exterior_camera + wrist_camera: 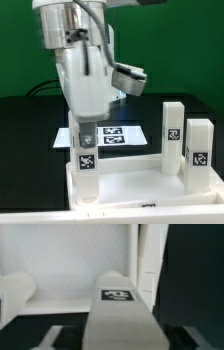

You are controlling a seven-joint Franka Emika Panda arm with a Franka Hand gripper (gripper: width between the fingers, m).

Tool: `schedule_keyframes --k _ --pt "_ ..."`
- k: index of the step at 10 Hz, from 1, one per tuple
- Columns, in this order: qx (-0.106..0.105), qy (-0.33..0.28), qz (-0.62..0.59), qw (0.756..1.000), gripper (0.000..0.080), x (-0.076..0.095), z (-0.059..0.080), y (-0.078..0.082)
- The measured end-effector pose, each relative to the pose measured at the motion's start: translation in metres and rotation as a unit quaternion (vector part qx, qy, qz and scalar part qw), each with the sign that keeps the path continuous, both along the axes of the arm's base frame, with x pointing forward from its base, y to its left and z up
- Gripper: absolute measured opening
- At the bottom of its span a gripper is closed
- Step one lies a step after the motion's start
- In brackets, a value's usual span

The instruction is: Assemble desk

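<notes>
The desk, a white plastic kit, has its flat rectangular top (135,185) on the dark worktop (30,125) with blocky tagged legs (172,132) upright; likely light, stiff and slippery, so grasp legs across flat sides; jaws (86,133) straddle one leg (120,308), grip indeterminate.

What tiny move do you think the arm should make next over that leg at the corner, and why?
Probably lift straight up. The gripper straddles the upright leg at a corner of the desk top, and in the wrist view dark gaps show on both sides of the leg, so the jaws seem open. Rising straight should clear it without knocking it.
</notes>
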State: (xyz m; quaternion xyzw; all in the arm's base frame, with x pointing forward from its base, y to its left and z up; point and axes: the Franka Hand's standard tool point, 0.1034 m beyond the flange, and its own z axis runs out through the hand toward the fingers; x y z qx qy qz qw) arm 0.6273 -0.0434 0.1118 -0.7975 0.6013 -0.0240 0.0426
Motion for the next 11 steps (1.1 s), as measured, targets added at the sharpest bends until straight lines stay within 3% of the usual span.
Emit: schedule_keyframes --k 1,2,6,8,9,11 --pt "-0.013 -0.001 0.103 0.995 0.0547 -0.0004 -0.0015 0.0031" --pt "-0.024 -0.003 0.202 0.979 0.0628 -0.0008 -0.0016 0.0067" --pt "-0.035 -0.005 0.337 0.941 0.0648 -0.0036 -0.0021 0.0067" --pt "-0.052 -0.011 0.477 0.877 0.0649 -0.0027 0.0011 0.0030" --pt "-0.054 -0.013 0.494 0.868 0.0649 -0.0029 0.0020 0.0032" --pt "-0.052 -0.011 0.483 0.874 0.0649 -0.0034 0.0003 0.0032"
